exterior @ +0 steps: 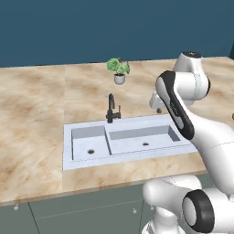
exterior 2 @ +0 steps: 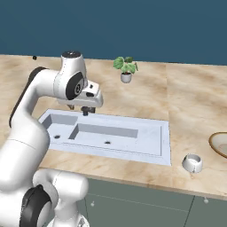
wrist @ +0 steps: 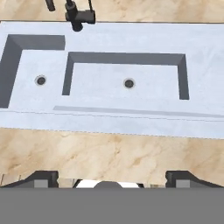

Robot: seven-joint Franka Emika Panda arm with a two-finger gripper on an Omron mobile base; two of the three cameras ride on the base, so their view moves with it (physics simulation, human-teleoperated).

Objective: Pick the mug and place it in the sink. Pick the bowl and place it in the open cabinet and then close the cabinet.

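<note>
**Operator:** Right, item list, nearest first. Item one: gripper (wrist: 112, 177), fingers spread about as wide as they go, nothing between them. I have it hanging above the sink's front rim, looking down.

**Checker:** Item two?

**Operator:** Mug (exterior 2: 192, 162), whitish, standing on the counter (exterior 2: 186, 102) near its front edge, just beyond the sink's right end. Beside it, the bowl (exterior 2: 220, 144), partly cut off at the picture's right edge. Both well apart from my gripper.

**Checker:** Then the sink?

**Operator:** Sink (wrist: 109, 118), two basins, both with nothing in them; black faucet (exterior: 112, 109) behind; potted plant (exterior: 119, 70) farthest back.

**Checker:** Risks?

**Operator:** I judge three. The mug stands upright, but a careless close could knock it off the counter's front. A wide swing right could clip the bowl. And the cabinet is below the counter, so that leg needs a low reach.
</note>
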